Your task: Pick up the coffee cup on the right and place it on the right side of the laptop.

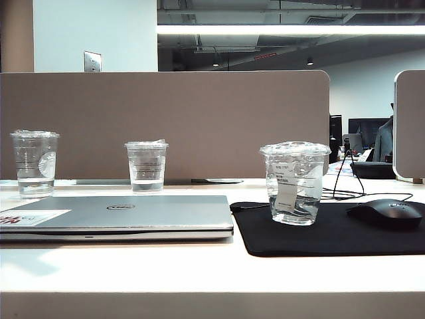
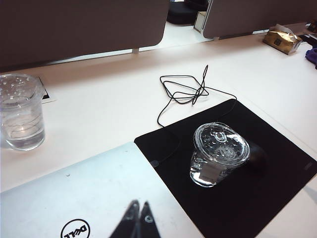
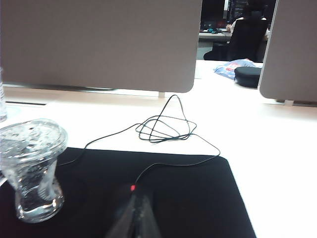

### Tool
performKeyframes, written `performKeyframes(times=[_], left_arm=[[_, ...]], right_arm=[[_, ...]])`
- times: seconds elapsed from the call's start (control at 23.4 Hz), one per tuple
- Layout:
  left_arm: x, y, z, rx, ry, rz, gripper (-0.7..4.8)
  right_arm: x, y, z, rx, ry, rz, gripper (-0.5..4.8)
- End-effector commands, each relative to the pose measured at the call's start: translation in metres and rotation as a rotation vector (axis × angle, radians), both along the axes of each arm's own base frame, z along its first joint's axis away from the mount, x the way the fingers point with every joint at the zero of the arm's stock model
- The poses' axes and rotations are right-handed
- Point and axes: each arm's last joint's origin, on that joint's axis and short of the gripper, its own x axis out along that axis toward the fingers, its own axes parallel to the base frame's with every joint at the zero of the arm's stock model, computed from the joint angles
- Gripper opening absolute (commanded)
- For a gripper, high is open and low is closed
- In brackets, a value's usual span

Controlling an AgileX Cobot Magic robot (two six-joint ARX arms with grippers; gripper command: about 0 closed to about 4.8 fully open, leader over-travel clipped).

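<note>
We see the coffee cup (image 1: 295, 183) standing upright on the black mouse pad (image 1: 372, 239), just beside the right edge of the closed laptop (image 1: 133, 214) and apart from it. A black mouse (image 1: 388, 212) lies on the same pad, near the cup on its far side from the laptop, with its thin cable (image 2: 185, 91) looped over the pale surface (image 1: 199, 269) behind. Two other clear cups stand beyond the laptop: the far-left cup (image 1: 34, 163) and the middle cup (image 1: 147, 165).

Neither arm shows in the exterior view. Our left tool (image 2: 139, 213) hangs over the laptop lid with its fingertips pressed together and nothing between them. Our right tool (image 3: 133, 213) is held well above the mouse pad, blurred, close to the cup but not touching it; its fingers also meet, empty.

We judge that the placing step is done: the cup is where the task wants it, and no tool grips it. What remains, we think, is only to keep both arms clear of the cup and the cable so nothing tips.
</note>
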Motion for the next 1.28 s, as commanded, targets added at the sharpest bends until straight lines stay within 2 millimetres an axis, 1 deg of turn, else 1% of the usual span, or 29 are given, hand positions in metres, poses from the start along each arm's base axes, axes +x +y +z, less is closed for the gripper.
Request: performKeyframes(times=[0.04,0.09,0.17,0.51,0.86,0.98,1.28], left_arm=[[-0.0003,0.0002,0.0037,-0.008,-0.022,-0.004,-0.05],[-0.0003,0.0002,0.0037,-0.007,-0.021,-0.004,-0.05],[-0.0003,0.0002,0.0036,-0.007,-0.021,-0.004,-0.05],[-0.0003,0.0002,0.0037,-0.007,-0.021,-0.004,-0.05],[-0.0003,0.0002,0.0037,-0.007,-0.021,-0.004,-0.05],[-0.0003,0.0002,0.0036,-0.007,-0.021,-0.004,-0.05],[-0.0003,0.0002,0.0037,-0.007,-0.021,-0.004,-0.05]], right_arm=[[-0.0001,0.0002,-0.0025,0.028,0.033,0.004,-0.06],[-0.0001,0.0,-0.0043,0.078,0.054,0.004,-0.06],[-0.0001,0.0001,-0.006,0.104,0.072,0.007,-0.06],[0.0001,-0.0066,-0.0064,0.106,0.075,-0.027,-0.06],[0.0001,-0.0046,-0.0064,0.097,0.075,-0.016,-0.06],[0.0,-0.002,-0.0064,0.062,0.075,0.006,-0.06],[0.0001,-0.0029,-0.0047,0.064,0.056,-0.013,-0.04]])
